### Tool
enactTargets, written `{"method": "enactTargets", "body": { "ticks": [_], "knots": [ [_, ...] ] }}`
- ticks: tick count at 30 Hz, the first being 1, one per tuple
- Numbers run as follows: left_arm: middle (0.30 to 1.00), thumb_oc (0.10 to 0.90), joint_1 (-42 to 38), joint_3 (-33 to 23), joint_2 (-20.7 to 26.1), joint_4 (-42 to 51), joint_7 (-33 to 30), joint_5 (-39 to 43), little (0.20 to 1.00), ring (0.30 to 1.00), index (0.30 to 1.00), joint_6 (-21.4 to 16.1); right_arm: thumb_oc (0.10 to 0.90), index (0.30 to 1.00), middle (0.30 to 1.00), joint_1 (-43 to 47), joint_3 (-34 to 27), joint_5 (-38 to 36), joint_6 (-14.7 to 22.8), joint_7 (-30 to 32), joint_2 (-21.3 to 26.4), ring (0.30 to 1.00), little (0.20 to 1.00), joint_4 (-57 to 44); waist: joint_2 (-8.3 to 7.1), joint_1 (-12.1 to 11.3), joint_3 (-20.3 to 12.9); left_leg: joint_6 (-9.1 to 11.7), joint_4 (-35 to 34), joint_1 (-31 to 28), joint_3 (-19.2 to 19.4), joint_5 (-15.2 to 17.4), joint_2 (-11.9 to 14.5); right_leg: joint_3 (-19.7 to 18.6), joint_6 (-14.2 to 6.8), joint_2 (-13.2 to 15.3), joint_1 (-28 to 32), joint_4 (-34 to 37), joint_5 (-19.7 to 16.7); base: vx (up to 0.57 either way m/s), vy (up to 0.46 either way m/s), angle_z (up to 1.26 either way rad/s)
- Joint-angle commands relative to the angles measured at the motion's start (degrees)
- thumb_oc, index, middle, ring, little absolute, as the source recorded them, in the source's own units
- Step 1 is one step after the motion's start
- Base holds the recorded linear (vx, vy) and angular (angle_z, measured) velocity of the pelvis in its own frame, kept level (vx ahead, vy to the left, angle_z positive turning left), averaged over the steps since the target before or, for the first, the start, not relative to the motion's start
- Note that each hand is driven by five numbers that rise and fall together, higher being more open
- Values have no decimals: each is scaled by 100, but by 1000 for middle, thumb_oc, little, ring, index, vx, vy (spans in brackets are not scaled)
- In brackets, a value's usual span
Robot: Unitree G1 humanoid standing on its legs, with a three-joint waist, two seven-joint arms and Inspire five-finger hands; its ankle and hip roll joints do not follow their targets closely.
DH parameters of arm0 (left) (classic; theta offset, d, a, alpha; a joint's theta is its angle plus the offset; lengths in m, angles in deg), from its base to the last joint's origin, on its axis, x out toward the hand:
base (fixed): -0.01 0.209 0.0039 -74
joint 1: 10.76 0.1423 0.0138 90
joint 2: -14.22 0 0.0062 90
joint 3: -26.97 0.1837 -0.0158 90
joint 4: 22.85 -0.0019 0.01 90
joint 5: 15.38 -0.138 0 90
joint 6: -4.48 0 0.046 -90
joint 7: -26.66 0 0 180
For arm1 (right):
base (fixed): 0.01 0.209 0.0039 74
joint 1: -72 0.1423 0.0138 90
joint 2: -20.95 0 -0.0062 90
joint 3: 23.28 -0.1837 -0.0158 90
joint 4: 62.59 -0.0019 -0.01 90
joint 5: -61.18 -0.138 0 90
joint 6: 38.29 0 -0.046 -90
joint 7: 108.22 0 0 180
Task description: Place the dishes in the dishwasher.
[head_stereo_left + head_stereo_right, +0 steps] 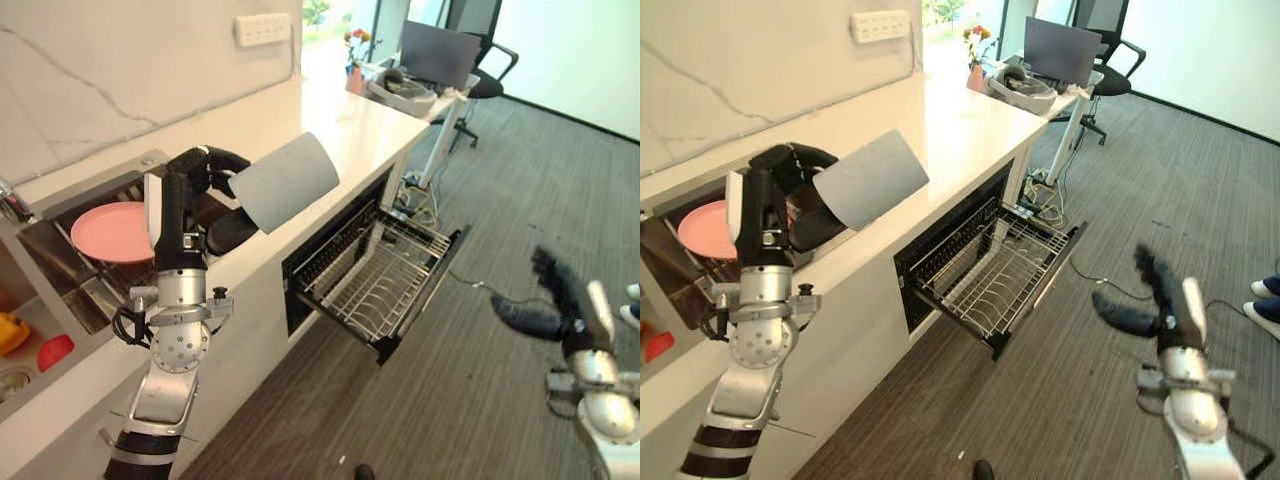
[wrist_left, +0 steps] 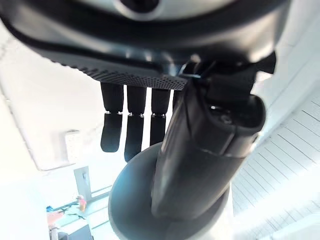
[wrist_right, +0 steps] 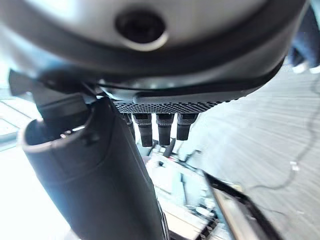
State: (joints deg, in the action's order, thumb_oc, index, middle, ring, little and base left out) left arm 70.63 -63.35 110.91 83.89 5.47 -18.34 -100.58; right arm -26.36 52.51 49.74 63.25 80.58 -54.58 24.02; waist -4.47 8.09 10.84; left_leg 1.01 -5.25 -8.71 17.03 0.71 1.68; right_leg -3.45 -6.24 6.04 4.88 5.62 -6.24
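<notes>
My left hand (image 1: 205, 172) is raised above the counter beside the sink and is shut on a grey cup (image 1: 286, 182), held tilted over the counter's front edge. In the left wrist view the thumb (image 2: 200, 155) presses the grey cup (image 2: 130, 210) against the fingers (image 2: 132, 125). A pink plate (image 1: 112, 232) lies in the sink (image 1: 60, 270). The dishwasher rack (image 1: 375, 275) is pulled out, with bare wire tines. My right hand (image 1: 555, 300) hangs low at the right over the floor, fingers straight and holding nothing.
A white counter (image 1: 330, 130) runs along the wall with a socket strip (image 1: 262, 28). Red and yellow items (image 1: 40, 345) sit at the left edge. A desk with a monitor (image 1: 440, 52) and an office chair (image 1: 490, 70) stand beyond. A person's shoes (image 1: 1265, 300) show at right.
</notes>
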Motion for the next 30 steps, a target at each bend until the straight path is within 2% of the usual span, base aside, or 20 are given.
{"method": "enactTargets", "body": {
  "ticks": [1, 3, 4, 5, 7, 8, 9, 14, 17, 22, 30],
  "knots": [
    [300, 400, -768, 152, 73, 299, -66, -3, 300, 300, 300, -566, 800, 900, 900, 708, -16, -1362, 977, -185, -46, 900, 900, -551, 168, -5, -450, 355, 25, 16, -30, 25, 288, 186, -217, -284, 116, -62, 627, 20, -26, -23],
    [300, 400, -943, 307, 114, 200, -122, -6, 300, 300, 300, -536, 800, 900, 900, 966, 365, -2200, 1129, -333, -372, 900, 900, -742, 212, -11, -474, 358, 25, -28, 8, 26, 298, 163, -203, -293, 139, -62, 639, 22, -30, -18],
    [300, 400, -1283, 600, 169, -148, -287, -279, 300, 300, 300, -385, 800, 900, 900, 1234, 973, -2880, 1181, -536, -759, 900, 900, -999, 253, -32, -510, 365, 25, -61, 20, 17, 310, 163, -182, -286, 171, -62, 641, 14, -31, -23],
    [300, 400, -1322, 614, 186, -195, -319, -303, 300, 300, 300, -394, 800, 900, 900, 1245, 974, -2909, 1183, -558, -772, 900, 900, -996, 236, -23, -497, 366, 25, -64, 19, 20, 311, 164, -182, -286, 174, -62, 644, 16, -30, -17],
    [300, 400, -1631, 889, 122, -532, -455, -462, 300, 300, 300, -343, 800, 900, 900, 1542, 1499, -3217, 1204, -457, -1131, 900, 900, -954, 259, -61, -526, 371, 25, -86, 17, 8, 311, 183, -168, -273, 220, -62, 663, 0, 0, 0],
    [300, 400, -1631, 889, 122, -532, -455, -462, 300, 300, 300, -343, 800, 900, 900, 1542, 1499, -3217, 1204, -457, -1131, 900, 900, -954, 259, -61, -526, 371, 25, -86, 17, 8, 311, 183, -168, -273, 220, -62, 663, 19, -5, 8],
    [300, 400, -2046, 1211, -73, -935, -690, -609, 300, 300, 300, -225, 800, 900, 900, 1954, 2214, -3608, 1209, -492, -1492, 900, 900, -979, 299, -101, -568, 383, 25, -110, 12, -17, 311, 203, -157, -251, 265, -62, 675, 22, 1, 7],
    [300, 400, -2684, 1655, -262, -1548, -923, -780, 300, 300, 300, -84, 800, 900, 900, 2369, 2850, -4228, 1356, -405, -1978, 900, 900, -1074, 353, -135, -614, 382, 25, -160, -3, -7, 305, 252, -170, -198, 329, -62, 680, 25, 14, 8],
    [300, 400, -2971, 1933, -429, -1914, -1070, -875, 300, 300, 300, -23, 800, 900, 900, 2739, 3024, -4477, 1546, -331, -2285, 900, 900, -1229, 389, -173, -640, 377, 25, -182, -5, 14, 293, 280, -189, -149, 370, -62, 682, 10, 11, 0],
    [300, 400, -3089, 2163, -555, -2049, -1072, -891, 300, 300, 300, -29, 800, 900, 900, 3009, 3186, -4592, 1644, -286, -2443, 900, 900, -1240, 398, -222, -656, 366, 25, -208, -39, 47, 272, 333, -209, -86, 406, -62, 685, 0, 0, 0],
    [300, 400, -2802, 2620, -685, -2007, -726, -886, 300, 300, 300, -142, 800, 900, 900, 3380, 3177, -4617, 1814, -194, -2574, 900, 900, -1279, 400, -331, -668, 344, 25, -242, -105, 79, 252, 387, -219, -26, 458, -62, 707, 7, 17, 4]
  ]
}}
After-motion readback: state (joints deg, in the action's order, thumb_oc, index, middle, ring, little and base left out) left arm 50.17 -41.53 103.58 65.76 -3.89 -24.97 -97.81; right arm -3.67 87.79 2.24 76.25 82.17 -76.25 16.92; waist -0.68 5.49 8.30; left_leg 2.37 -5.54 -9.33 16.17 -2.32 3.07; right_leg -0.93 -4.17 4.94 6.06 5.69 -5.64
